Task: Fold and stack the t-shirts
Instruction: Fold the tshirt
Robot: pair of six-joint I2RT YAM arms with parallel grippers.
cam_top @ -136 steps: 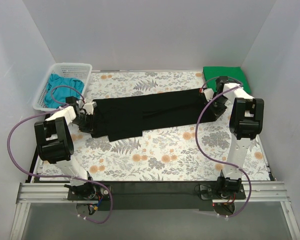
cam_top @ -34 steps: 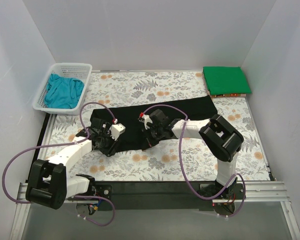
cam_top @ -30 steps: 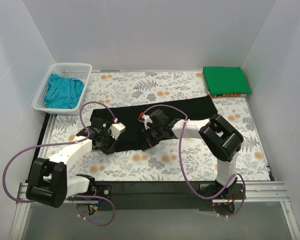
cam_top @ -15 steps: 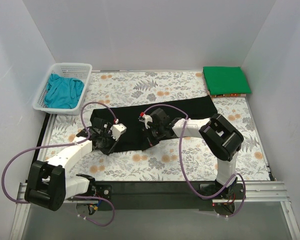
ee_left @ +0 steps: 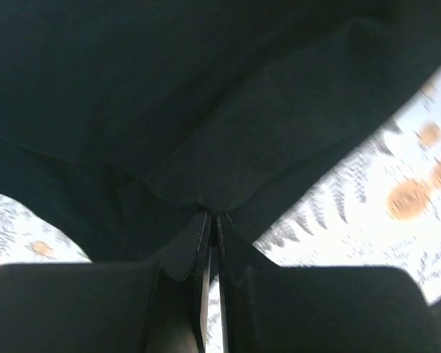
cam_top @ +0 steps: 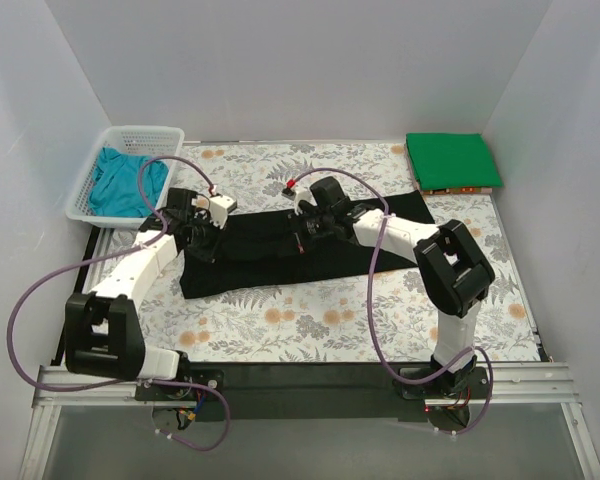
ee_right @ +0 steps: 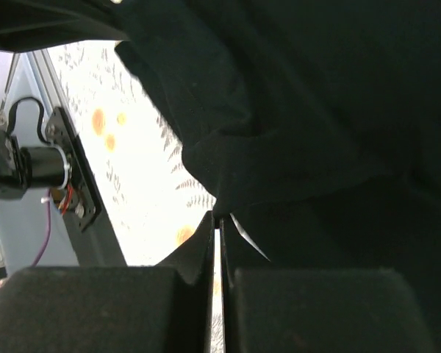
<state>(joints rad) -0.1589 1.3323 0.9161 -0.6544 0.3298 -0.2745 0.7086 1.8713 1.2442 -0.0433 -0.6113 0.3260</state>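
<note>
A large black cotton t-shirt [cam_top: 270, 262] lies as a long, narrow band across the middle of the flower-printed counter [cam_top: 310, 320], caught mid-fold between two robot arms. The left jaws are shut on a pinch of black cloth at the shirt's left end. The right jaws are shut on another pinch near the middle of its near side. Each wrist camera shows dark fabric gathered into a ridge at the closed fingertips. The left arm [cam_top: 130, 270] reaches in from beyond the shirt's left end, and the right arm [cam_top: 420, 235] crosses over its right half.

Beyond the black shirt's right end, toward the back corner, a bright green t-shirt [cam_top: 452, 160] sits as a neat flat square, apparently already folded and marking where the stack will grow. Off the black shirt's left end, a teal blue t-shirt [cam_top: 128, 180] lies crumpled inside a white plastic mesh basket [cam_top: 140, 131], apparently untouched.

By this evidence, the job stands at about a third. One shirt is done, and the black one is narrowed lengthwise but not yet folded down to a square or carried to the green one. The teal shirt has yet to be lifted out, spread, folded and stacked.
</note>
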